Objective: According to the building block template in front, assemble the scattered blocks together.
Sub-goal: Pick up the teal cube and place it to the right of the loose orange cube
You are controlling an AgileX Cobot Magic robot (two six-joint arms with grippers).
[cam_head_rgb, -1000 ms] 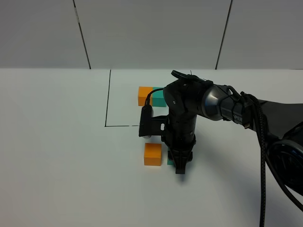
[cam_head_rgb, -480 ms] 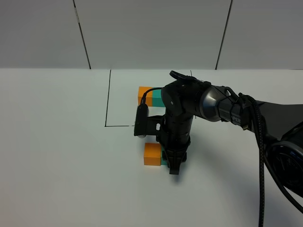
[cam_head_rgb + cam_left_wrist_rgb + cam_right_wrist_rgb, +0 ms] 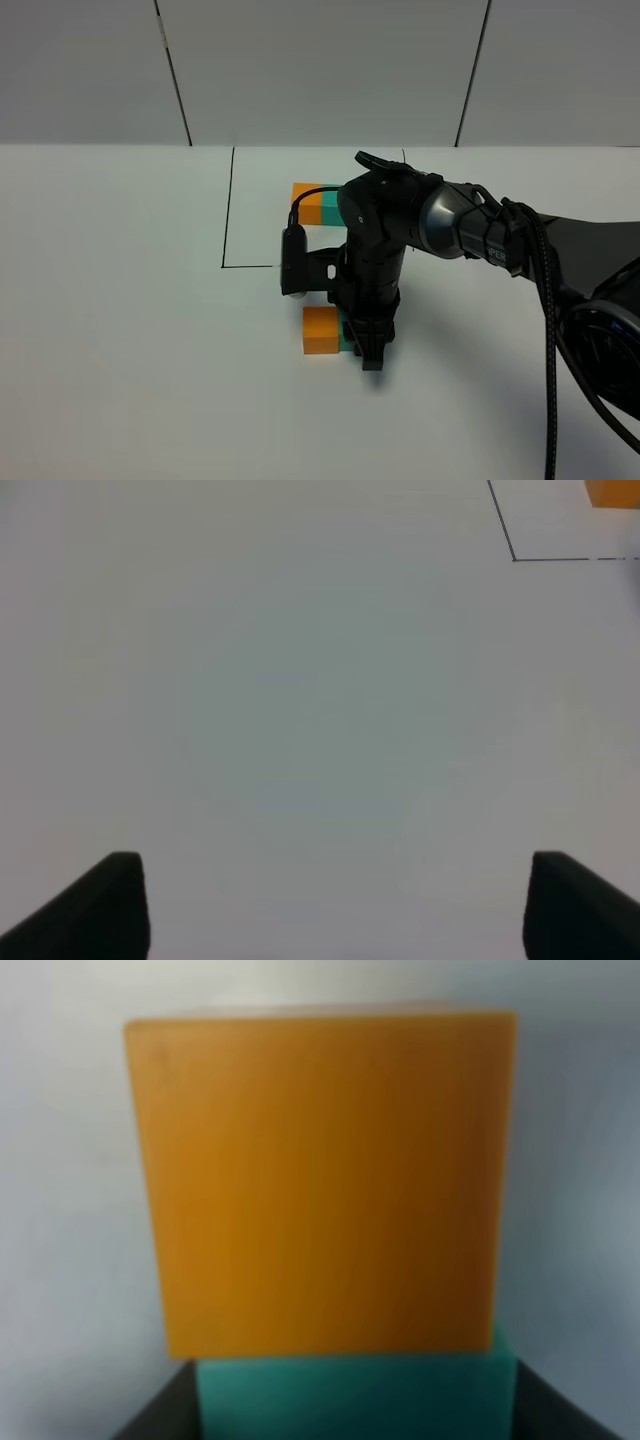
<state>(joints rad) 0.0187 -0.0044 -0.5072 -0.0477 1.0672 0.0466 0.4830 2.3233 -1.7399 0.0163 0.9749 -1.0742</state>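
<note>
Jaws of the right gripper [image 3: 369, 352] are clamping the teal cube [image 3: 355, 1392], touching the orange cube [image 3: 321, 330]; left gripper [image 3: 335, 905] is gaping. Cubes seem light, rigid; flat opposite faces suit gripping.

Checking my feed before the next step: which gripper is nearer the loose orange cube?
Right. The right gripper is down at the teal cube, which sits against the orange cube. The left gripper hangs over bare table, with neither loose cube in its view.

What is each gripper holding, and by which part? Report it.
The right gripper is shut on the teal cube, one finger on each of two opposite side faces, pressed against the orange cube. The left gripper is open, holding nothing.
</note>
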